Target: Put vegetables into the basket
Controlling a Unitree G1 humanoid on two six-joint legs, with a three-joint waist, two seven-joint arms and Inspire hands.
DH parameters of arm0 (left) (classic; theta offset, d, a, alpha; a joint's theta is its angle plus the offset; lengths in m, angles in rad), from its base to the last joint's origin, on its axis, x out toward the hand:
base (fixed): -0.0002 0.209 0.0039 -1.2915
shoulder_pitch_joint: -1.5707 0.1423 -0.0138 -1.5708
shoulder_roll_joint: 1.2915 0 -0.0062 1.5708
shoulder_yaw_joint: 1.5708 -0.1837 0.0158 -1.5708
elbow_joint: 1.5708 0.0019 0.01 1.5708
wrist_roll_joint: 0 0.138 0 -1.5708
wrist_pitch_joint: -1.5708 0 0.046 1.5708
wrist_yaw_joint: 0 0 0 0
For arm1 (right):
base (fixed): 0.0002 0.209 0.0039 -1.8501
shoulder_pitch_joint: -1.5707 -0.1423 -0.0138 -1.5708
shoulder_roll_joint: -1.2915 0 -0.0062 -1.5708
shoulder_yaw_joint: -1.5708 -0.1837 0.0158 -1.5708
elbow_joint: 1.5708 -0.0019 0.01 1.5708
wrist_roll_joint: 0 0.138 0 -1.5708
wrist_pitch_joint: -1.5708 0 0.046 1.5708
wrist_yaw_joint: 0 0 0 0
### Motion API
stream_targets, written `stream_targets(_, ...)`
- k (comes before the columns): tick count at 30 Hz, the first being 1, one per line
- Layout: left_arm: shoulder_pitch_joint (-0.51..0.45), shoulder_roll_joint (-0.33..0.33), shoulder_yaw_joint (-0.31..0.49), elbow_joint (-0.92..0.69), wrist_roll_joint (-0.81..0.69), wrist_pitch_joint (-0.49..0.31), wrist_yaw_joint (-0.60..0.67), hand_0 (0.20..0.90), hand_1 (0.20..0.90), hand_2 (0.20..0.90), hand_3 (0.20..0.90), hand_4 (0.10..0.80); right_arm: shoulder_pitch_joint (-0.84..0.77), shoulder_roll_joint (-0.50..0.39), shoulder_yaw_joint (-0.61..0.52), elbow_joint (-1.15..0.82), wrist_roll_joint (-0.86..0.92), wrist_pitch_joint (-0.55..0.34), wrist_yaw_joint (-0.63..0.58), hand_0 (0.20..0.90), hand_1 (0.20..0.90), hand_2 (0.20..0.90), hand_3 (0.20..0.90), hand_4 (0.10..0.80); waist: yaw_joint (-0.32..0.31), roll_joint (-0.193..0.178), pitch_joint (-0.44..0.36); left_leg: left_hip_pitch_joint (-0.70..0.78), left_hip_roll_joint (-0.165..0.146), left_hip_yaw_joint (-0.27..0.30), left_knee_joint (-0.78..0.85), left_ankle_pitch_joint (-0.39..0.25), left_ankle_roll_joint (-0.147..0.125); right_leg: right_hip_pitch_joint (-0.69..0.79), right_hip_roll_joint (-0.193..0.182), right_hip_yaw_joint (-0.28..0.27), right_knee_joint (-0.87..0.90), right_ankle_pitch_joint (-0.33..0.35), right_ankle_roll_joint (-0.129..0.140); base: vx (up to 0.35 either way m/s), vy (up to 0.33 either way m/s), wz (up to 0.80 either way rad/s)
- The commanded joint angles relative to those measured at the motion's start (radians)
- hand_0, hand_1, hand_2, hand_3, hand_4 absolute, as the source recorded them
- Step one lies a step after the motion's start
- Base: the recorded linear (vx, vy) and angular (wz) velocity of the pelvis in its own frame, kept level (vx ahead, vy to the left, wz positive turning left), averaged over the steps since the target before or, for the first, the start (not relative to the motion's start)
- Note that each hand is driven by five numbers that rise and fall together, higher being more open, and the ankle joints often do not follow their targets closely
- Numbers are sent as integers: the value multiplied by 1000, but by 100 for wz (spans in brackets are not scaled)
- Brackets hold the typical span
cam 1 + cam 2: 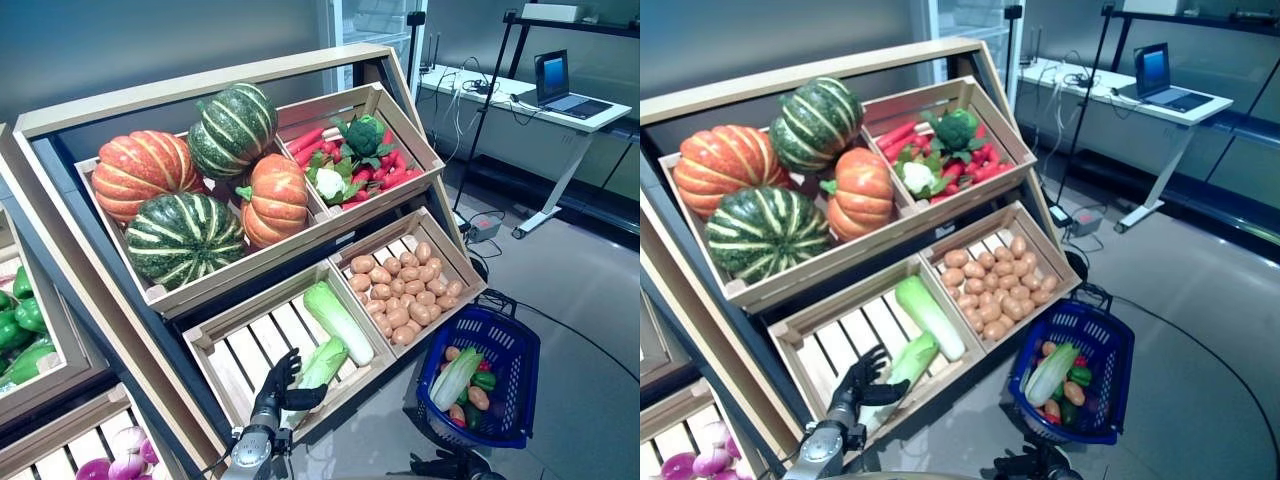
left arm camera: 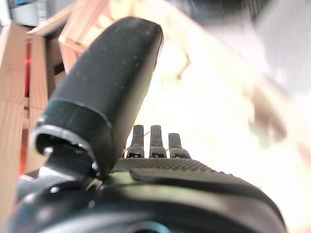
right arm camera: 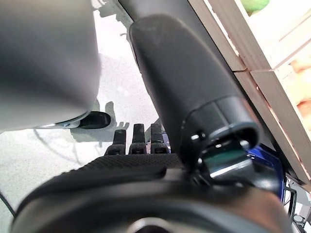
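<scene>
My left hand [image 1: 277,386] is open over the front of the lower slatted crate [image 1: 248,352], its thumb beside the leaf end of a green-and-white napa cabbage [image 1: 322,364]. A second, longer napa cabbage [image 1: 338,320] lies just above it in the same crate. In the left wrist view the fingers [image 2: 155,138] stretch out straight. The blue basket [image 1: 522,350] stands on the floor at the lower right, holding a cabbage [image 1: 455,378], a green pepper and small orange and red vegetables. My right hand [image 3: 194,97] is low by the basket [image 3: 268,164], its fingers straight.
The tilted stand also carries pumpkins [image 1: 205,170] in the top left crate, broccoli, cauliflower and red chillies [image 1: 352,155] beside them, and potatoes [image 1: 402,288] in the lower right crate. Green peppers [image 1: 22,325] and purple onions [image 1: 118,455] lie to the left. A desk with a laptop [image 1: 560,85] stands behind.
</scene>
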Motion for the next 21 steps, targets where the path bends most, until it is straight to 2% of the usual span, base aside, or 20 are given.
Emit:
stream_targets(1, -192, 38, -20, -81, 234, -55, 191, 900, 900, 900, 900, 800, -10, 38, 41, 20, -3, -34, -1, 900, 900, 900, 900, 800, 0, -32, 27, -13, -65, -15, 9, -6, 43, 68, 8, 17, 6, -9, -36, 37, 27, -2)
stream_targets(5, -228, 58, -52, -96, 328, 12, 264, 900, 900, 900, 900, 800, -10, 24, 45, 17, -23, -44, 4, 900, 900, 900, 900, 800, -12, -35, 46, 3, -60, 8, 9, 0, 42, 73, 7, 24, 7, -3, -38, 40, 41, -6)
stream_targets(8, -274, 64, -72, -97, 350, 49, 295, 900, 900, 900, 900, 800, -25, 11, 59, 5, -15, -55, 5, 900, 900, 900, 900, 800, -19, -38, 87, -28, -58, 20, 79, -11, 45, 36, 0, 16, 99, -28, -45, -62, 35, -10)
stream_targets(13, -406, 58, -117, -39, 363, 99, 341, 900, 900, 900, 900, 800, -101, -19, 80, -11, 58, -89, 1, 900, 900, 900, 900, 800, -34, -50, 204, -218, -70, 38, 375, -86, 52, -144, -18, 6, 369, -113, -62, -169, 28, 1)
stream_targets(21, -472, 55, -113, -9, 323, 124, 412, 900, 900, 900, 900, 800, -139, -42, 68, -30, 89, -115, -27, 900, 900, 900, 900, 800, -48, -54, 262, -446, -79, 31, 656, -174, 69, -339, -43, 33, 608, -180, -84, -104, 47, -2)
